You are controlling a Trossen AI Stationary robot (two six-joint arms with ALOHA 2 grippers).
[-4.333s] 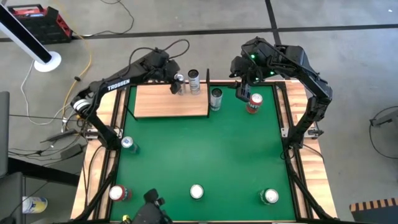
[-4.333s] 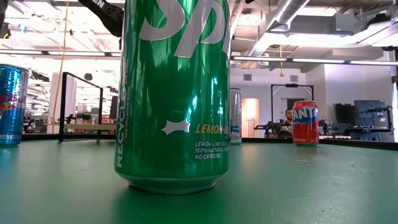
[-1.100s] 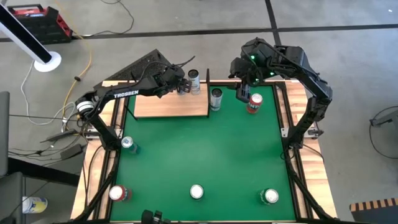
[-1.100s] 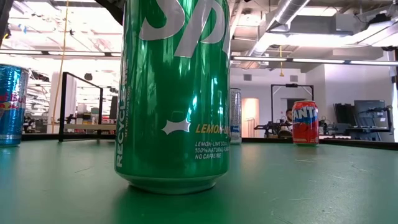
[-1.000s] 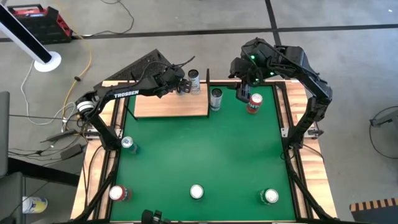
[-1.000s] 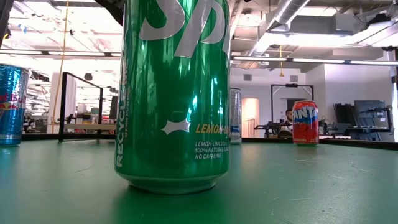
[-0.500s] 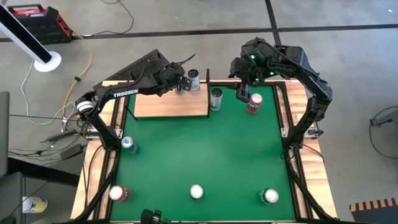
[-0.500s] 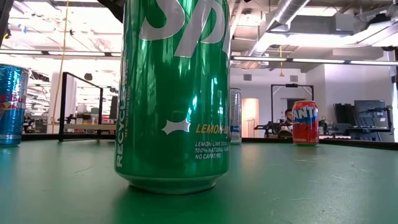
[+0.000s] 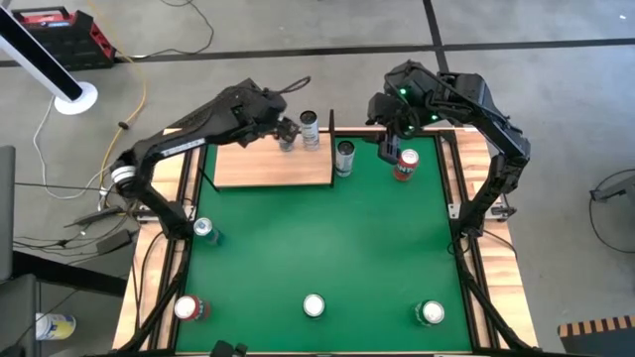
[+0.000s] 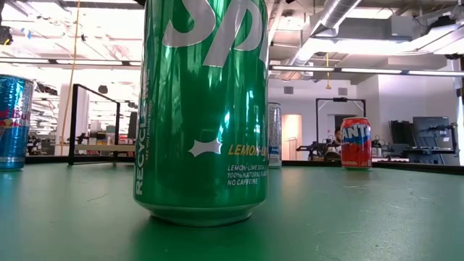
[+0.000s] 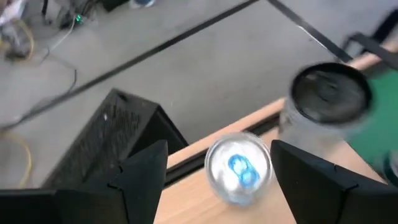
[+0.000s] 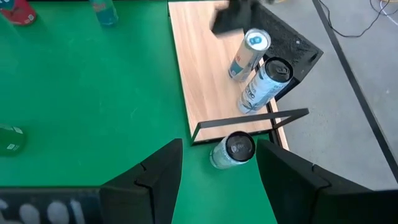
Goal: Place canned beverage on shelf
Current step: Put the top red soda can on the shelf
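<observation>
Nearest in low view: big green can (image 10: 201,109), reads "LEMON-LIME SODA", "RECYCLE". Beside it blue Red Bull can (image 10: 13,122), and farther back red Fanta can (image 10: 356,143). At far end, slim blue-tabbed can (image 11: 238,168) upright on shelf (image 9: 258,167), near rear edge, close by dark-topped can (image 11: 324,99). Left gripper (image 11: 217,152) above it — fingers spread wide, not touching. Right gripper (image 12: 217,162) also spread wide, waiting near Fanta can. Likely light, thin-walled, slick — take mid-body, gently.

The green desk (image 9: 327,248) carries the wooden shelf (image 9: 268,167) at its far left. Two cans (image 9: 311,129) stand on the shelf's far right corner. Six more cans (image 9: 314,306) stand on the desk's green top.
</observation>
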